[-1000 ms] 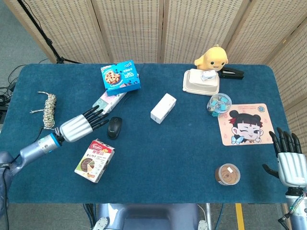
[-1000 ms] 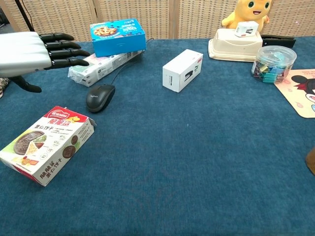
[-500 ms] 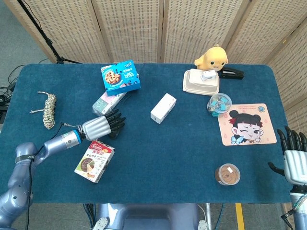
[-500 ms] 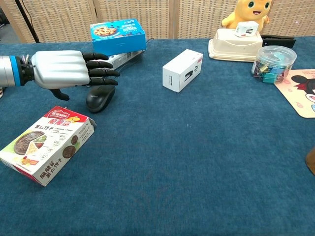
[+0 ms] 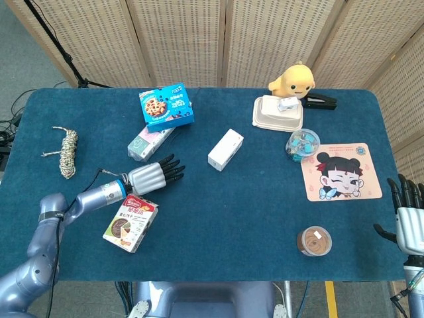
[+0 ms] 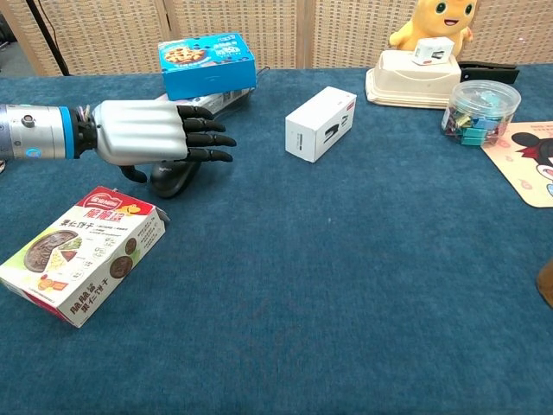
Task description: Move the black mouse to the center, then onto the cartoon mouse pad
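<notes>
The black mouse (image 6: 173, 176) lies left of the table's middle, mostly hidden beneath my left hand (image 6: 155, 141) (image 5: 154, 175). That hand hovers flat just over it, fingers stretched out to the right and holding nothing; whether it touches the mouse I cannot tell. In the head view the mouse is fully covered. The cartoon mouse pad (image 5: 340, 171) (image 6: 529, 161) lies at the table's right side. My right hand (image 5: 411, 215) is off the table's right edge, fingers pointing up and apart, empty.
A snack box (image 6: 80, 253) lies just in front of the left hand, a blue cookie box (image 6: 206, 64) and a pale packet (image 5: 150, 141) behind it. A white box (image 6: 320, 122) is mid-table. A clip jar (image 5: 302, 144), a brown cup (image 5: 315, 240), a lidded container (image 5: 277, 112) and a rope (image 5: 67, 151) stand elsewhere.
My left hand has travelled right and forward until it covers the mouse. The right hand has shifted slightly at the table's right edge. The mouse has not moved.
</notes>
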Motion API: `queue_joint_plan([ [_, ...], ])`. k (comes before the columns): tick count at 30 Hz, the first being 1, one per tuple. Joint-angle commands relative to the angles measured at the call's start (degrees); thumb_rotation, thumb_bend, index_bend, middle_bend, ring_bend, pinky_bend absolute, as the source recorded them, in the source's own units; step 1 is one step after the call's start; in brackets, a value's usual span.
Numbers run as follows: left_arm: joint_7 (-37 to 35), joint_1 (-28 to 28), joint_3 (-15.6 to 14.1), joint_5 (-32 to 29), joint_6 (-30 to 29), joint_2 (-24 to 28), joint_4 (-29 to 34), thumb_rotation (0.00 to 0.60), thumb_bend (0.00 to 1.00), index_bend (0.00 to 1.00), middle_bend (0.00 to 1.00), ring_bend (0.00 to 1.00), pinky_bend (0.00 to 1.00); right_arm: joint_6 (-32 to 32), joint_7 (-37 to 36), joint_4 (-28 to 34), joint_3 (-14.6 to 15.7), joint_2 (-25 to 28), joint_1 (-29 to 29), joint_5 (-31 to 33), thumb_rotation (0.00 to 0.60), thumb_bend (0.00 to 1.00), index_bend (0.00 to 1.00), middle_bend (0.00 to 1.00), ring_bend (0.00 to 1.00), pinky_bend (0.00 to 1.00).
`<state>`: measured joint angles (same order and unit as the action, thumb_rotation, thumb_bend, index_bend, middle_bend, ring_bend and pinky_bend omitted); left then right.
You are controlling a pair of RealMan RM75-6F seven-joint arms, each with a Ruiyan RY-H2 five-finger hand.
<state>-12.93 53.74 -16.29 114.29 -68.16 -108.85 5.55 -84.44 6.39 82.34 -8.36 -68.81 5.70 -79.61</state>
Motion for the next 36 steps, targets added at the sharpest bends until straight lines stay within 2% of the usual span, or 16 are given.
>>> queue_joint_plan([
  [1, 0.4, 0.1, -0.3, -0.3, 0.0, -0.4, -0.2, 0.6, 0.2, 0.22, 0.09, 0.11, 0.17, 0.1, -0.3, 0.0, 0.0, 0.1, 0.0, 0.0, 0.6, 0.0, 0.0, 0.0, 0.0, 0.0],
  [5, 1.2, -0.1, -0.6, -0.8, 0.1, -0.8, -0.6, 0.6, 0.35, 0.4, 0.26, 0.23, 0.25, 0.3, -0.9, -0.1, 0.2, 0.2, 0.1, -0.1, 0.6, 0.0, 0.0, 0.0, 0.0, 0.0],
  [13, 1.5, -0.4, -1.1, -1.7, 0.2, -1.2, -0.5, 0.6, 0.42, 0.55, 0.39, 0.34, 0.35, 0.0, -1.2, 0.0, 0.3, 0.3, 0.0, -0.5, 0.6, 0.0, 0.0, 0.0, 0.0, 0.0],
  [17, 0.6, -0.5, -0.5, -2.8, -1.8, -1.3, -0.1, 0.6, 0.42, 0.57, 0.4, 0.35, 0.36, -0.1, -1.3, 0.2, 0.4, 0.5, -0.1, -0.6, 0.6, 0.0, 0.0, 0.0, 0.0, 0.0],
  [23, -0.2, 0.1, 0.5, -4.2, -8.5, -1.3, 0.8, 0.6, 0.42, 0.57, 0.4, 0.36, 0.36, -0.3, -1.6, 0.5, 0.5, 0.7, -0.1, -0.8, 0.6, 0.0, 0.0, 0.0, 0.0, 0.0],
  [27, 0.3, 2.2, 1.4, -4.9, -15.6, -1.5, 2.1, 0.6, 0.41, 0.57, 0.4, 0.36, 0.36, -0.5, -2.2, 0.9, 0.5, 1.0, -0.3, -1.1, 0.6, 0.0, 0.0, 0.0, 0.0, 0.0],
  [36, 2.5, 7.0, 2.6, -5.4, -21.1, -3.4, 6.7, 0.6, 0.4, 0.57, 0.4, 0.36, 0.36, -1.3, -3.7, 1.6, 0.5, 1.9, -0.7, -1.6, 0.6, 0.0, 0.0, 0.0, 0.0, 0.0],
])
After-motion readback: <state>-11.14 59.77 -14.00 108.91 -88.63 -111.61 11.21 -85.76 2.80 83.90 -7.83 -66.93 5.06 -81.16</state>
